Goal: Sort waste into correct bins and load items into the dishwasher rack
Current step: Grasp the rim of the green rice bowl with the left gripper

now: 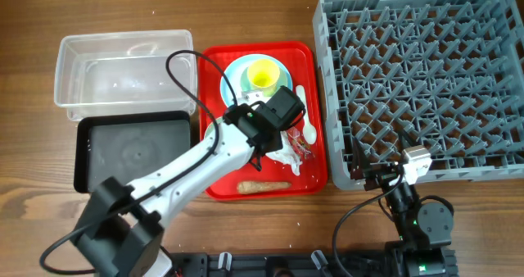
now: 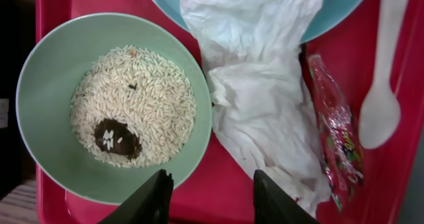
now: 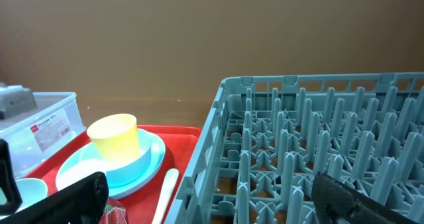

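Note:
My left gripper (image 2: 215, 199) is open and empty, low over the red tray (image 2: 232, 177), between the pale green bowl (image 2: 46, 85) and the crumpled white tissue (image 2: 258, 98). The bowl holds white rice grains (image 2: 149, 91) and a dark food bit (image 2: 116, 138). A red snack wrapper (image 2: 334, 138) and the white spoon (image 2: 381, 85) lie right of the tissue. The yellow cup (image 1: 262, 74) stands in a bowl on the light blue plate (image 1: 242, 64). A brown stick (image 1: 264, 184) lies at the tray's front. My right gripper (image 3: 218, 197) is open and empty beside the grey rack (image 1: 426, 72).
The clear tub (image 1: 123, 68) stands at the back left with the black tray (image 1: 135, 150) in front of it, both left of the red tray (image 1: 217, 72). The left arm (image 1: 188, 166) crosses the tray's front left corner. The right arm's base is at the front right.

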